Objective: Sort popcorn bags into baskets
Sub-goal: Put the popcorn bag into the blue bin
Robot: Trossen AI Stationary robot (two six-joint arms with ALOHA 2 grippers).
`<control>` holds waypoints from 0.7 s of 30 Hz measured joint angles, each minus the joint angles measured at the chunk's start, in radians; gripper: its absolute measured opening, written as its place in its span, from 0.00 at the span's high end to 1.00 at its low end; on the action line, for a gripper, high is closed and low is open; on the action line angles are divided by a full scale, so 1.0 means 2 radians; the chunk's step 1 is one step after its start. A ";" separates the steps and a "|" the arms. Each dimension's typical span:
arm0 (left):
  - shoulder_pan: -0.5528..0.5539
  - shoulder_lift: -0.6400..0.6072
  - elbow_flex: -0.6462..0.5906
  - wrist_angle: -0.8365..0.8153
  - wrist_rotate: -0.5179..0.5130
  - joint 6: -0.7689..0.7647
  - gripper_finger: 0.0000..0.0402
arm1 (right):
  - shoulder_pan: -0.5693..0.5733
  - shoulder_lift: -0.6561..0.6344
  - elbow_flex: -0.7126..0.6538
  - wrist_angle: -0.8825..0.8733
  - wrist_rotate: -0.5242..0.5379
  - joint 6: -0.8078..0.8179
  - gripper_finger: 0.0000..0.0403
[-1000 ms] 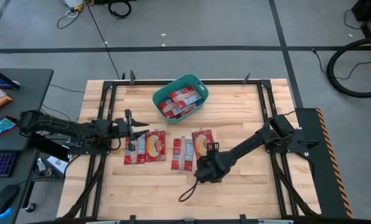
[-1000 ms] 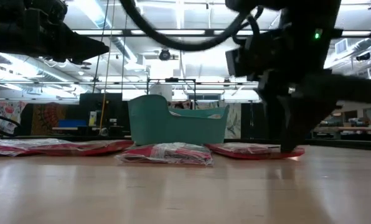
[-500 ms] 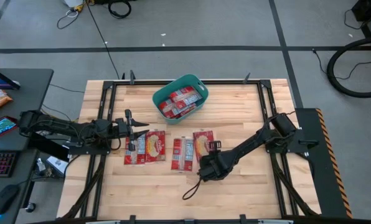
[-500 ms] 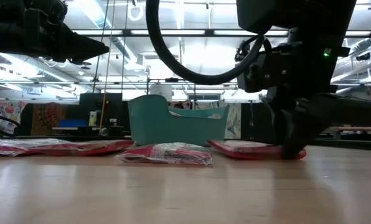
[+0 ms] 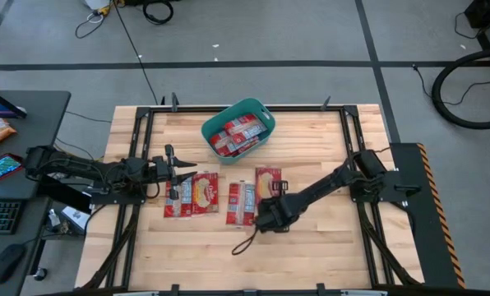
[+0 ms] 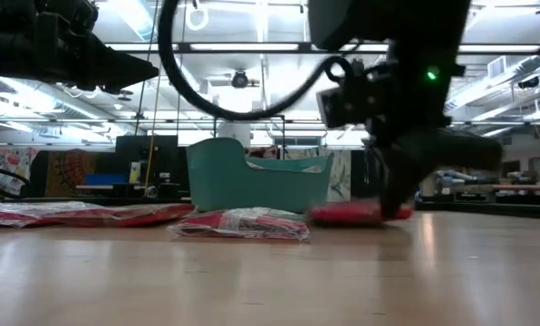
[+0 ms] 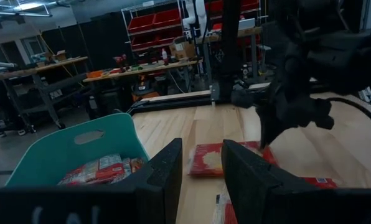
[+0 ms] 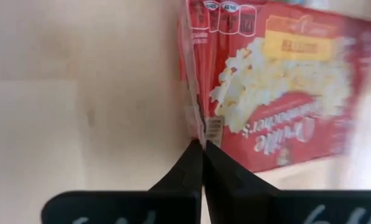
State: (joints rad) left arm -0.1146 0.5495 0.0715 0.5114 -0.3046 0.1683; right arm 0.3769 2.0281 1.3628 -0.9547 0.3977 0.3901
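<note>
Popcorn bag held: right gripper (image 8: 203, 147) has its fingers pinched together on the edge of one red bag (image 8: 279, 81), the bag just beside the table centre (image 5: 267, 177).
Right gripper place: low over the table (image 5: 327, 238), near its middle (image 5: 271, 197), at the near end of that bag.
Bag lift: in the low view the bag (image 6: 347, 212) seems barely off the wood, though I cannot tell for sure.
Loose bags: one (image 5: 241, 202) just left of the held bag, two more (image 5: 192, 194) side by side farther left, all flat.
Tub: teal (image 5: 261, 111), at the far middle of the table, several bags (image 5: 235, 133) inside.
Left gripper: (image 5: 189, 170) hangs above the two left bags, fingers (image 7: 160, 177) apart, holding nothing.
</note>
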 joint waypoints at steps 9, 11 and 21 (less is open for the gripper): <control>0.000 0.000 0.000 0.000 0.000 0.000 0.70 | -0.026 -0.010 0.051 -0.051 0.016 -0.003 0.99; 0.000 0.000 0.000 0.000 0.000 0.000 0.70 | -0.028 -0.017 0.054 -0.053 0.015 -0.001 0.99; 0.000 0.000 0.000 0.000 0.000 0.000 0.70 | -0.028 -0.090 0.056 -0.054 0.053 0.021 0.99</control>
State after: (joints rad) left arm -0.1146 0.5497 0.0717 0.5123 -0.3046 0.1680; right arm 0.3205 1.8479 1.4742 -1.0622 0.5043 0.4320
